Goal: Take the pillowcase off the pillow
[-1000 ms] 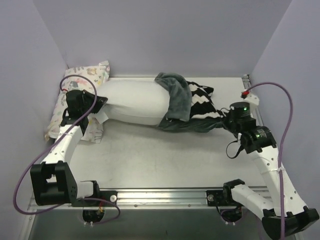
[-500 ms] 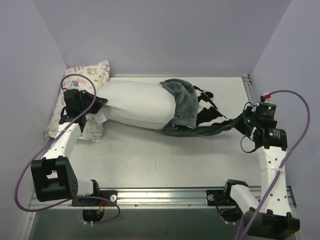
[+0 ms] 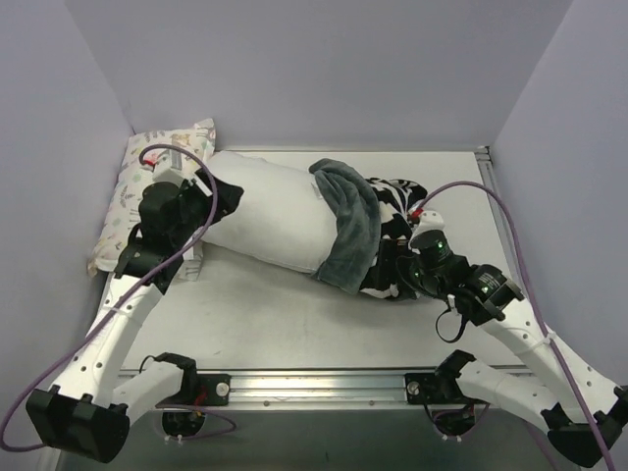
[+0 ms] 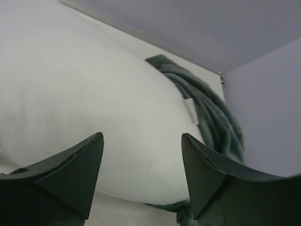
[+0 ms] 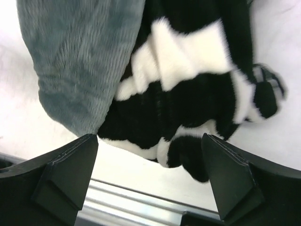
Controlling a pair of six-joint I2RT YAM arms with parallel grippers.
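Nearest you, the bare grey counter (image 3: 294, 324) carries everything. Just beyond its near strip, the right tool (image 5: 149, 141) hangs over the dark grey-green plush pillowcase (image 3: 353, 231), jaws apart and holding nothing. Its wrist view shows the black-and-white zebra face below the fingertips and the grey plush fold to one side.

The pillowcase lies bunched around the right end of the big plain white pillow (image 3: 270, 206). The pillow lies slantwise across the middle of the counter, most of its length uncovered.

Farther back, the left tool (image 4: 142, 141) stands at the pillow's left end, jaws also apart. The white fabric is close ahead of them, not gripped. Behind that arm, the small pastel animal-print pillow (image 3: 167, 147) rests in the far left corner; leave it alone.

The step in hand appears to be taking a hold at each end.
- Lower the right tool onto a thick fold of the bunched fabric, not a single layer, and close fully before pulling.
- Clamp the left tool on the pillow's end only.
- Pull the pillowcase rightward along the pillow's long axis, low over the counter.
- Expect the plush to slip.
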